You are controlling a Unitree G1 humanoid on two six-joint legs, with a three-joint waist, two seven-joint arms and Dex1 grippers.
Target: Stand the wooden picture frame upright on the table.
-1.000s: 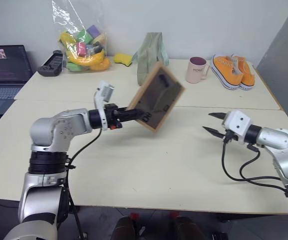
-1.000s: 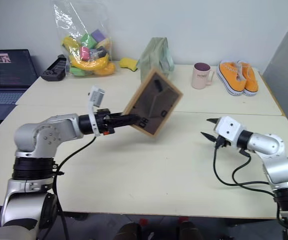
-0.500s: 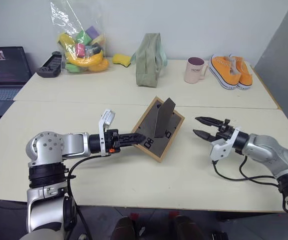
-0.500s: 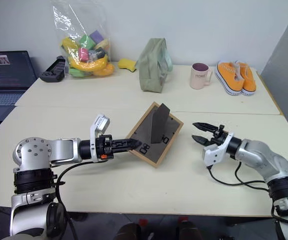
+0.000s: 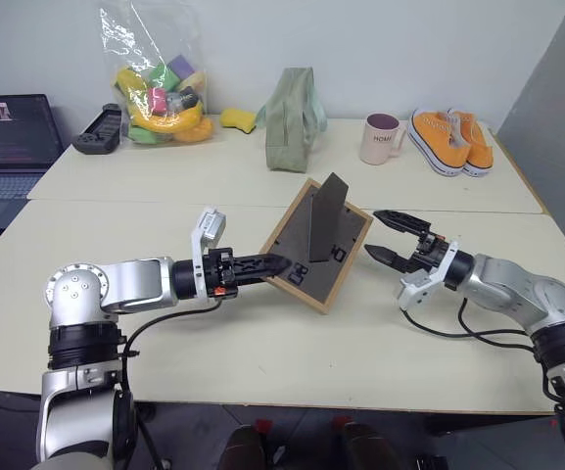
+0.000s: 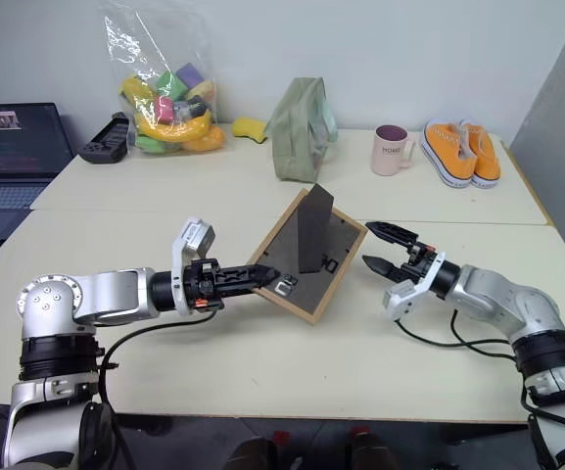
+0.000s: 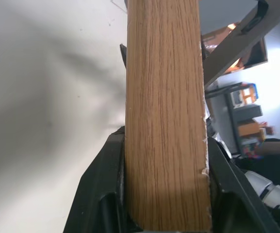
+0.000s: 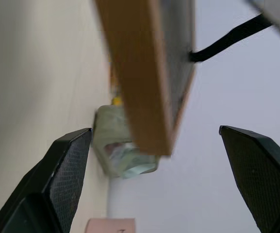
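Frame [image 5: 316,245] tilting back-side up over the bench [image 5: 262,333] centre, stand flap [image 5: 327,217] sticking up, left hand [image 5: 280,262] clamping its near-left edge, right hand [image 5: 385,238] hanging just right of it, fingers [image 8: 64,167] spreading wide, gripping nothing.

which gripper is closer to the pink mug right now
The right gripper is closer to the pink mug; it hangs open in front of the mug beside the picture frame. The left gripper, clamping that frame's edge, is farther away.
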